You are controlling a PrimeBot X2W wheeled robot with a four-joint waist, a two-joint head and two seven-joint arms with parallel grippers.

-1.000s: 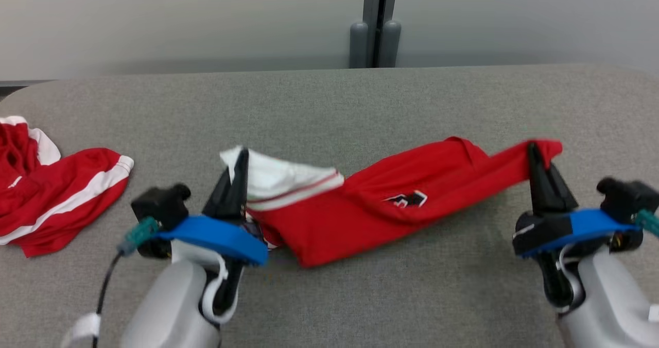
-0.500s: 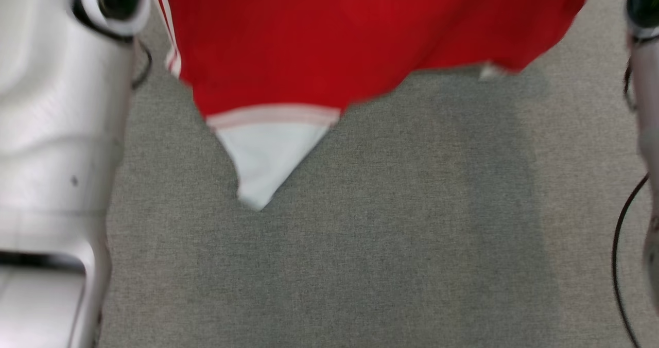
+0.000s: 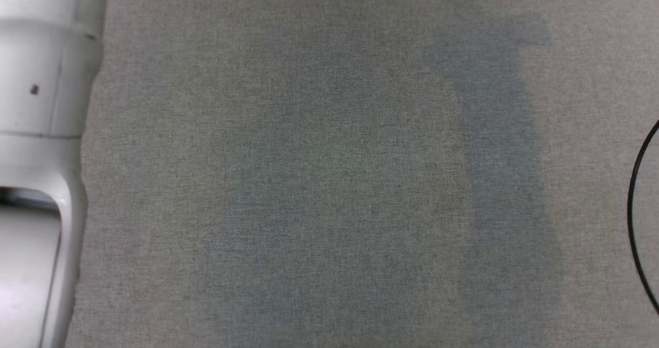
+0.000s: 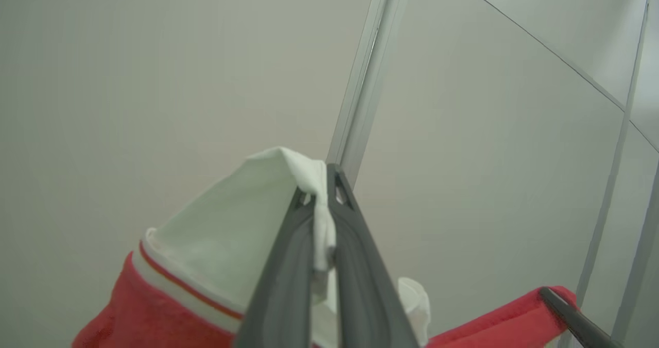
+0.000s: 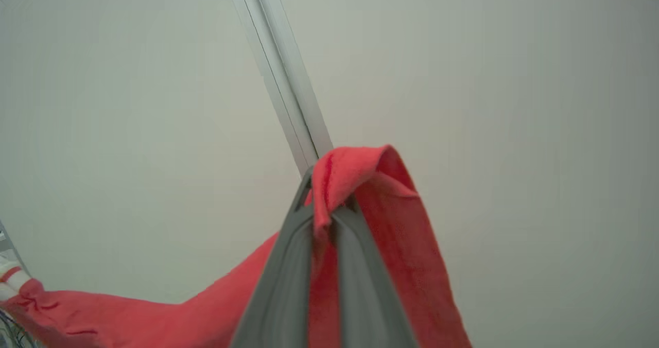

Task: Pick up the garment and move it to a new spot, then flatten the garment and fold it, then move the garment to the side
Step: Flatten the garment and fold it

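Note:
The garment is red with a white panel and striped trim. In the left wrist view my left gripper [image 4: 323, 175] is shut on a bunched white corner of the garment [image 4: 221, 229], which hangs down to the left. My right gripper [image 4: 564, 307] shows at the lower right there, pinching a red edge. In the right wrist view my right gripper [image 5: 327, 186] is shut on a red fold of the garment [image 5: 406, 250], and the cloth sags away to the lower left. Both grippers point up toward a pale wall.
The grey fabric table [image 3: 329, 162] lies under the head camera, with soft shadows on it. My pale left arm [image 3: 41, 80] runs along the left edge and a black cable [image 3: 636, 209] curves at the right edge. A wall seam [image 4: 365, 70] rises behind the grippers.
Both grippers have lifted the garment off the table, still shut on it. The head camera has tilted down, and the garment and grippers have passed out of its top edge.

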